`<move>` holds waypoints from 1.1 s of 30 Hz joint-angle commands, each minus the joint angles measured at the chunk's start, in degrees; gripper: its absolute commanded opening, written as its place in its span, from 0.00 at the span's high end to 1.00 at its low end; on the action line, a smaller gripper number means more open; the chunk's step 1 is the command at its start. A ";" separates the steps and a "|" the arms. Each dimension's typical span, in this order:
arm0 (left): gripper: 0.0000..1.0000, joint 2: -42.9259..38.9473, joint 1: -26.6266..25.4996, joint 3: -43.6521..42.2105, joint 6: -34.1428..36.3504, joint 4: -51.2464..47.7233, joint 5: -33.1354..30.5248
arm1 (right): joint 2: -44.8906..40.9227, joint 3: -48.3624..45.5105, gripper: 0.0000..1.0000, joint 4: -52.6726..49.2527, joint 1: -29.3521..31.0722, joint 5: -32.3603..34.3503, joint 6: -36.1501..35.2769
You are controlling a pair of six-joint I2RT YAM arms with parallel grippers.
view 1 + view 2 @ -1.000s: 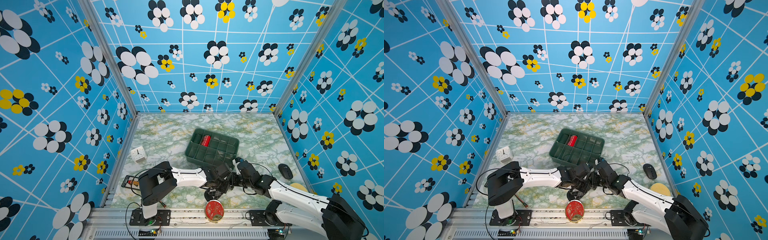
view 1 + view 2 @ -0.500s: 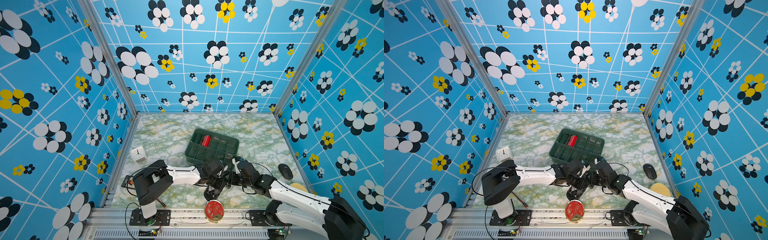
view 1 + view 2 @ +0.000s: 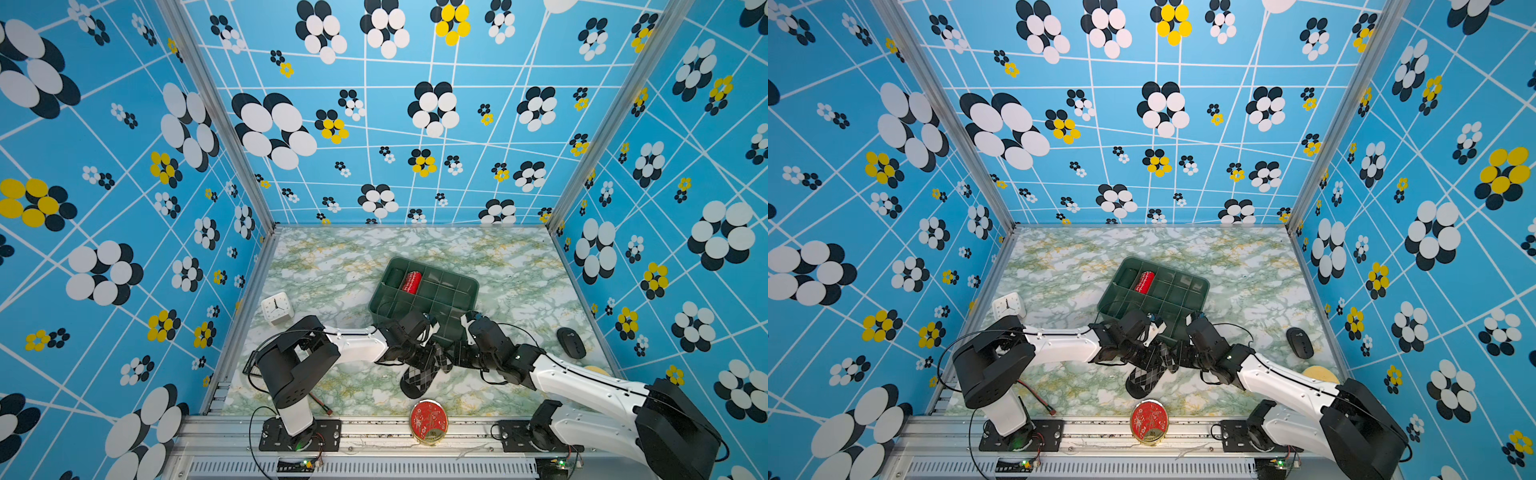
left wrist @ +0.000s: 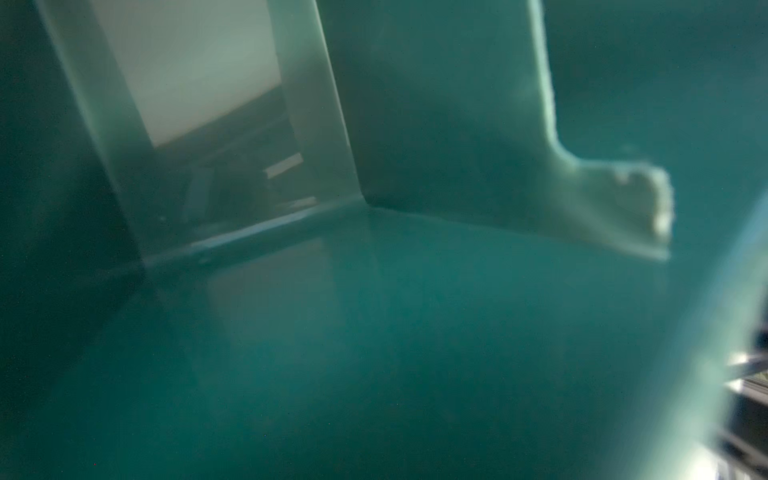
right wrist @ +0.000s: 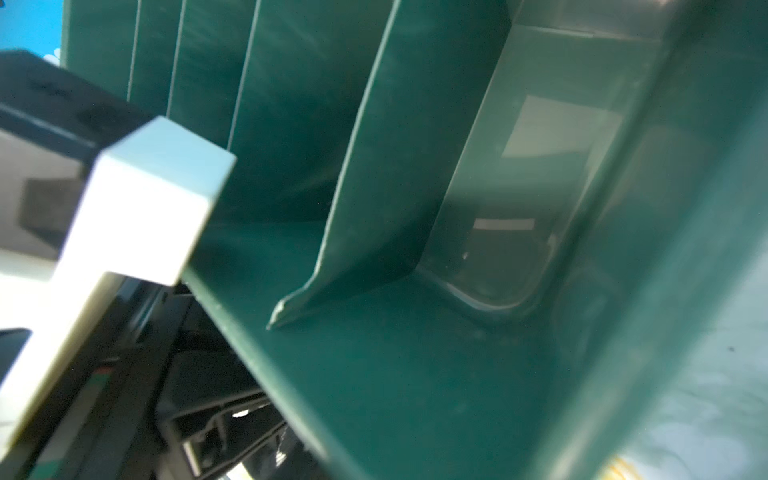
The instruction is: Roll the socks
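Soft cloth, shiny plastic
You see socks (image 3: 417, 376) of soft knitted cloth beside the tray (image 3: 455, 293); the tray is smooth, shiny green plastic, and the table (image 3: 332, 266) under it has a glossy marble look.

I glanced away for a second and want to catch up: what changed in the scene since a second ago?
The left arm drew back to the left. The left gripper, shut on the socks, went with it. More of the socks now shows, stretched toward the near edge. The right gripper barely shifted. The tray, clock, tin and mouse stayed put.
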 commanded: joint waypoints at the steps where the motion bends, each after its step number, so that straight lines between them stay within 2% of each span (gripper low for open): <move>1: 0.92 0.76 1.23 -2.52 0.85 -5.43 1.85 | -0.10 0.88 0.56 -0.97 0.42 1.63 0.54; 7: 0.92 2.51 1.94 -2.35 0.82 -3.89 3.07 | 0.07 1.26 0.55 0.31 0.41 2.91 0.83; 13: 0.92 2.77 1.83 -2.43 0.65 -2.91 3.32 | -0.62 2.86 0.54 1.47 0.41 7.43 0.76; 22: 0.92 -1.39 -1.07 -3.84 2.59 -2.65 -2.82 | 0.79 4.07 0.54 5.34 0.41 13.07 2.61; 33: 0.92 -3.95 -5.24 -4.20 6.33 -3.34 -9.22 | 6.26 7.08 0.54 9.49 0.37 14.58 2.65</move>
